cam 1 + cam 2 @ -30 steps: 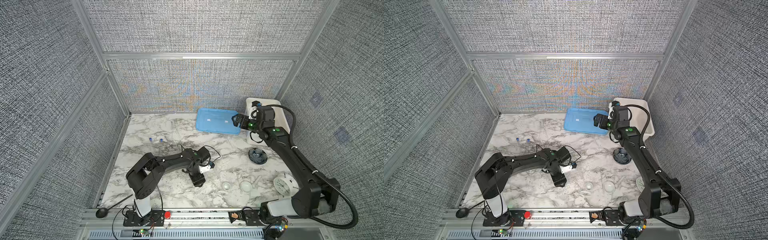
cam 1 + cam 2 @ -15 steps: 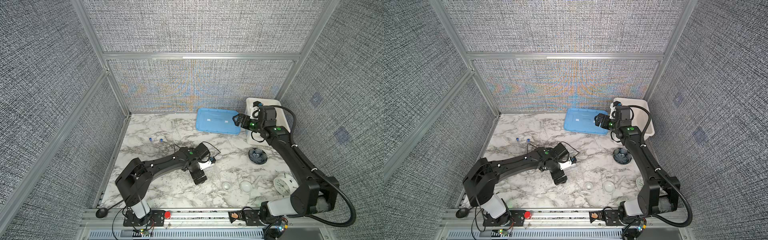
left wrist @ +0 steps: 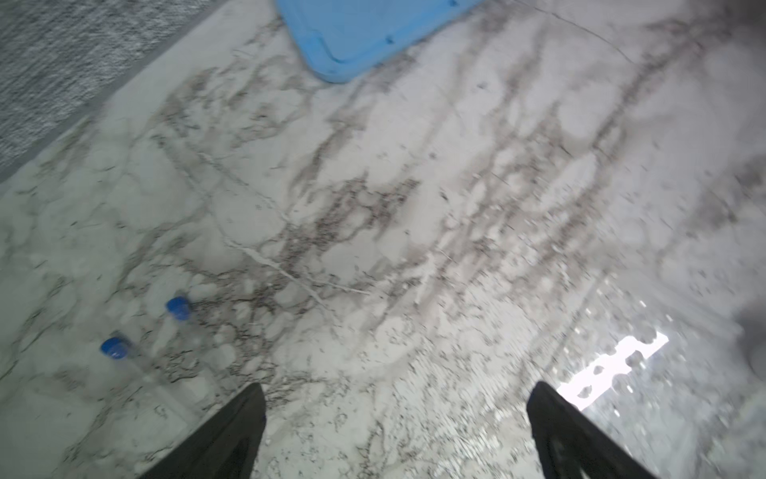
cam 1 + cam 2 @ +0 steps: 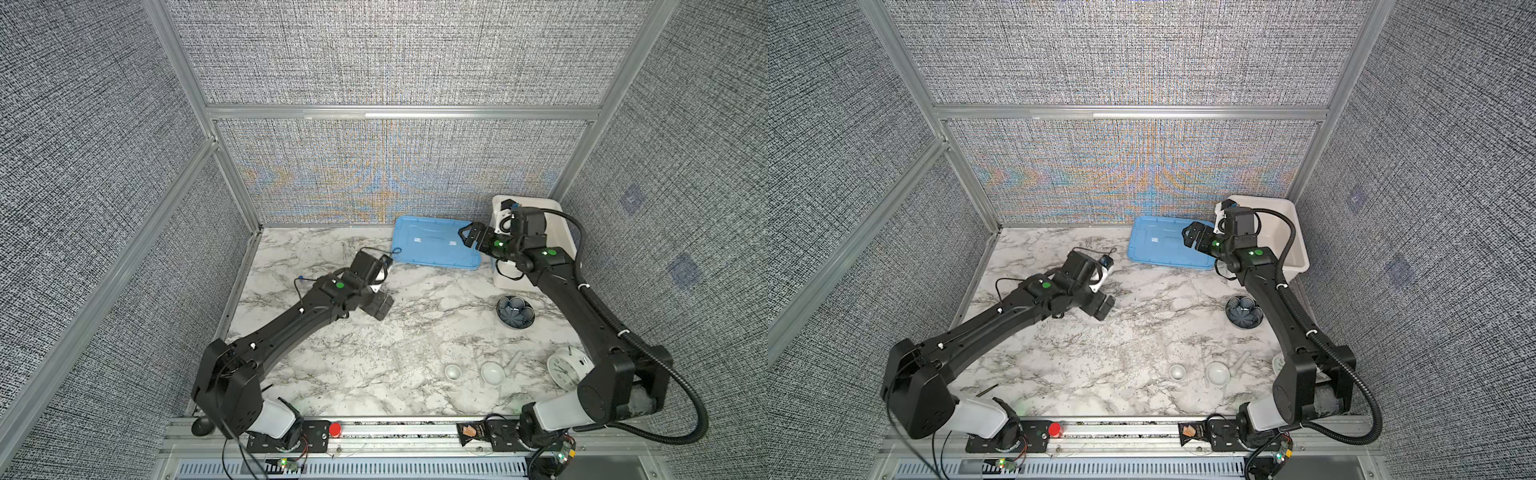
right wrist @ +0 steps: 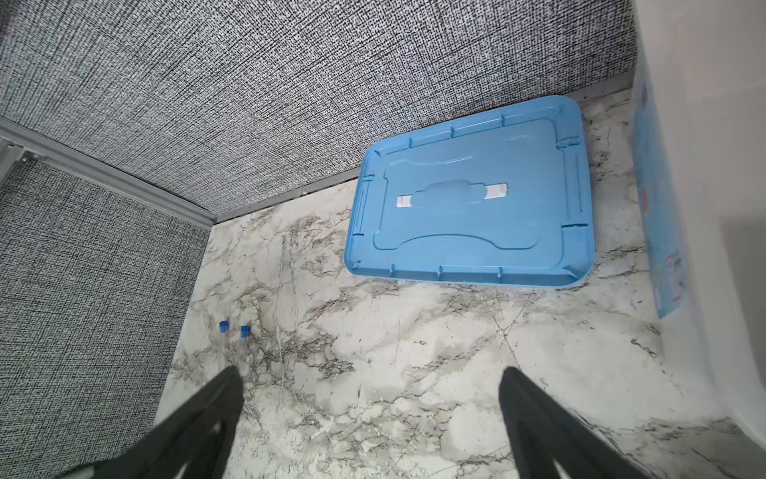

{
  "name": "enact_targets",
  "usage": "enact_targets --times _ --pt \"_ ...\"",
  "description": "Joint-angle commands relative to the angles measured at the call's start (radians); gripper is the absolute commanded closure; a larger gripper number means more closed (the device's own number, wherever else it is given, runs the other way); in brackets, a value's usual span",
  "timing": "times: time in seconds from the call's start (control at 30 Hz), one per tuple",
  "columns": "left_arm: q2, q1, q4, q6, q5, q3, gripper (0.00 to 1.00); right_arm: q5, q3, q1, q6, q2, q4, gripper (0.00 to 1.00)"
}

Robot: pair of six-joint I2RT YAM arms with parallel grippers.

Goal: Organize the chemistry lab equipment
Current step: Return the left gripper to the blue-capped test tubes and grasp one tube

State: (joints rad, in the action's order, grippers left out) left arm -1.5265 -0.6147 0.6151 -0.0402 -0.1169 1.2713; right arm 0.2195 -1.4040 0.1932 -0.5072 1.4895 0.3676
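Both spread and empty: left hand (image 3: 396,398), right hand (image 5: 371,383). Two blue-capped tubes (image 3: 179,307) lie side by side on the tabletop (image 3: 373,199) near the left wall. Judged light, slick, brittle, apt to roll: pinch across mid-barrel, gently.

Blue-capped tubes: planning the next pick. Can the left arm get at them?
Probably yes: the left gripper is open, close by, with only thin clear glassware on the table between it and the tubes.

White bench (image 4: 332,374) veined in grey marble; sky-blue lid (image 4: 434,247) at its back edge beside a white bin (image 4: 557,208). Two white bowls (image 4: 452,371) and a white pestle (image 4: 514,359) near the front edge. Clear tubes (image 5: 224,326) carry blue caps (image 5: 245,330). Grey woven walls (image 4: 374,62)
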Motion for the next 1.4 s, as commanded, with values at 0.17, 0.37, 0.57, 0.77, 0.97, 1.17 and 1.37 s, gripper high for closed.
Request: enact_targets --times 0.17,0.37,0.57,0.77,0.97,1.17,1.37 --pt "-0.255 0.212 0.139 -0.244 -0.113 0.267 0.1 -0.295 -0.095 0.038 -0.046 0.007 0.176 0.01" --pt "-0.453 0.323 0.135 -0.362 -0.115 0.412 0.11 -0.162 -0.113 -0.108 -0.189 -0.02 0.306 0.01" --pt "-0.642 0.398 0.226 -0.417 -0.1 0.575 0.15 -0.143 -0.084 -0.112 -0.124 -0.062 0.319 0.01" --pt "-0.724 0.428 0.285 -0.412 -0.066 0.655 0.23 -0.15 -0.03 -0.113 -0.1 -0.103 0.267 0.01" --pt "-0.797 0.432 0.364 -0.381 -0.081 0.712 0.32 -0.141 -0.079 -0.113 -0.087 -0.087 0.291 0.01" --pt "-0.82 0.433 0.404 -0.312 -0.065 0.717 0.44 -0.148 -0.089 -0.113 -0.086 -0.099 0.306 0.01" --pt "-0.834 0.434 0.439 -0.28 -0.107 0.726 0.49 -0.102 -0.053 -0.11 -0.121 -0.109 0.291 0.01"
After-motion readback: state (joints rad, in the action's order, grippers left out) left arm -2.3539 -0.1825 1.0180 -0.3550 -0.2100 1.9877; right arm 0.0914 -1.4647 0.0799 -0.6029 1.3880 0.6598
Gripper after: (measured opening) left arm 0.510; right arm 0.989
